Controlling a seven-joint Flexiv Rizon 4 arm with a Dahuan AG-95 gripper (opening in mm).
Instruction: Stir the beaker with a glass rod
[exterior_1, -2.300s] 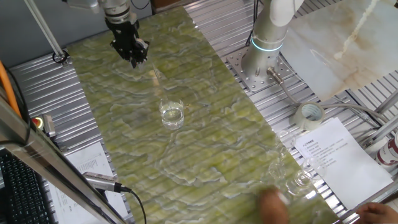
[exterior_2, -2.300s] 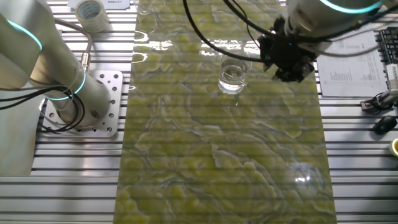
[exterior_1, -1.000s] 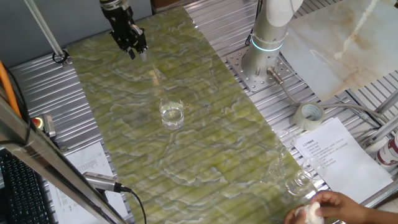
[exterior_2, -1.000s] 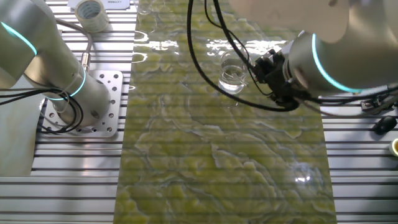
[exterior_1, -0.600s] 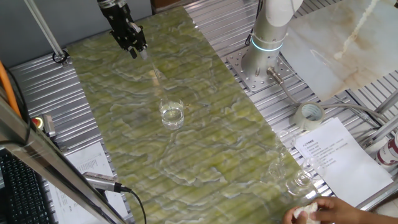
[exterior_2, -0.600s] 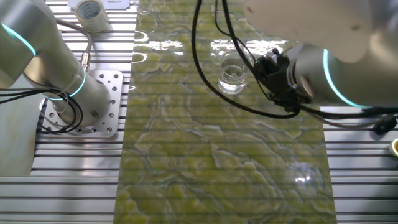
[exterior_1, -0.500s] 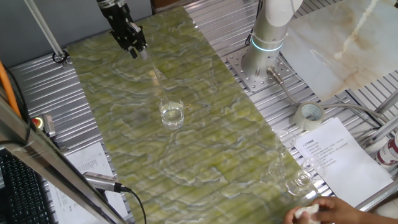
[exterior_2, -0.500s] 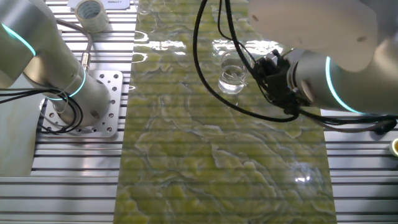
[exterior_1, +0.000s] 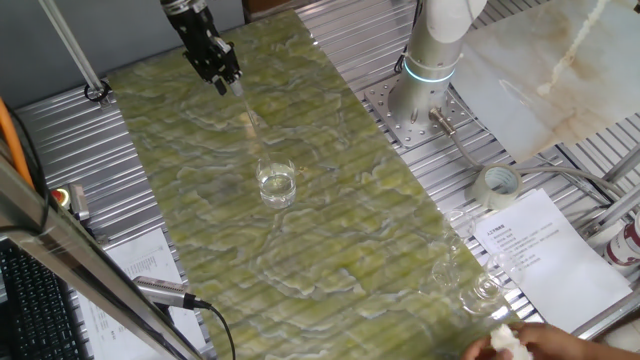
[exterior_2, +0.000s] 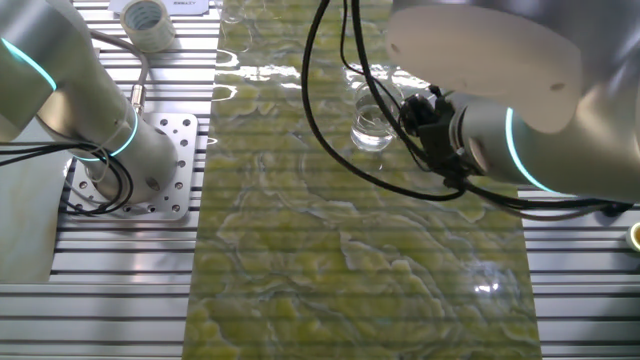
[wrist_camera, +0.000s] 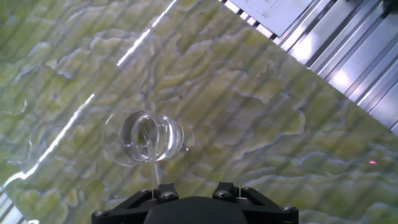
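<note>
End effector (exterior_1: 222, 80) raised above the tabletop (exterior_1: 330, 230), gripping the rod (wrist_camera: 153, 163), with the beaker (exterior_1: 276, 184) apart from it.

The black fingers are closed on the upper end of the thin clear rod, which hangs down from them. In the hand view the rod's lower part lies across the beaker's round rim. The beaker stands upright near the middle of the green marbled tabletop and holds clear liquid. In the other fixed view the arm hides the fingers, just beside the beaker (exterior_2: 372, 124). A tape roll (exterior_1: 497, 186) lies on the metal slats.
</note>
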